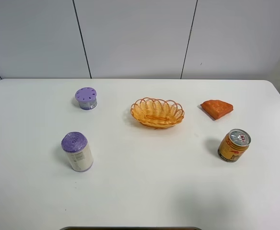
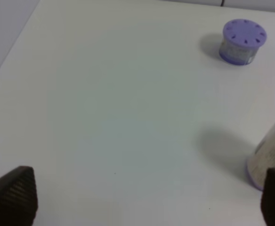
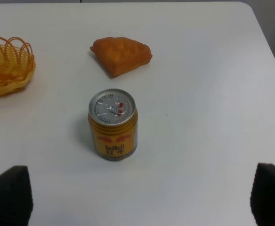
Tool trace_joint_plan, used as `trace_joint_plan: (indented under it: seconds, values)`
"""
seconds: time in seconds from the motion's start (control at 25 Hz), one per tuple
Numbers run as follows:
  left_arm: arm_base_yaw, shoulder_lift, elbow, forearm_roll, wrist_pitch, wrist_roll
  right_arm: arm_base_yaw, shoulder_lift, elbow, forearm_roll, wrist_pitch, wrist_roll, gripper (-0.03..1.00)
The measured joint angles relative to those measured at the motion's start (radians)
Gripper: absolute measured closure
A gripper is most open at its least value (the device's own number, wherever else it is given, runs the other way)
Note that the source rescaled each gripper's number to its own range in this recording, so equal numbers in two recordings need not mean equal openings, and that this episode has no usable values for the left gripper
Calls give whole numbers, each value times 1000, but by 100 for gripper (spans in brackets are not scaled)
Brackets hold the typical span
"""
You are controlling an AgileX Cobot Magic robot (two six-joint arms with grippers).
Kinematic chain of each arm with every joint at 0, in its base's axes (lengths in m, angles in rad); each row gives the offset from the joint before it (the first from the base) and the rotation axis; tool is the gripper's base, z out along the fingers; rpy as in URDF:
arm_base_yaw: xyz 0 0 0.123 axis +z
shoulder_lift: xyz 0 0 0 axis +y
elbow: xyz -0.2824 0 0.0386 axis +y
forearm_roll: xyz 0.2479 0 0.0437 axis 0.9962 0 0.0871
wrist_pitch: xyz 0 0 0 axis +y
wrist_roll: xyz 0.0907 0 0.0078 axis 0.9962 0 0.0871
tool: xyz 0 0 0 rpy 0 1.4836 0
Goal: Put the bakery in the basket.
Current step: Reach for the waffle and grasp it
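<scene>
The bakery (image 1: 217,109), an orange-brown wedge with a grid-patterned top, lies on the white table right of the basket (image 1: 157,112), a shallow oval yellow-orange wicker basket at the table's middle. In the right wrist view the bakery (image 3: 121,55) lies beyond the gold can, and the basket's rim (image 3: 8,66) shows at one edge. My right gripper (image 3: 140,194) is open and empty, short of the can. My left gripper (image 2: 144,197) is open and empty over bare table. Neither gripper shows in the exterior view.
A gold drink can (image 1: 234,145) (image 3: 113,124) stands upright in front of the bakery. A small purple-lidded jar (image 1: 86,98) (image 2: 243,41) stands at the back left. A taller purple-capped white container (image 1: 76,151) (image 2: 271,155) stands at the front left.
</scene>
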Motion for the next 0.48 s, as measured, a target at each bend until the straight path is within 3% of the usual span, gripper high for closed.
trace_joint_plan:
  seconds: [0.48]
  values:
    - [0, 0, 0, 0, 0, 0, 0, 0, 0, 0, -1, 0, 12]
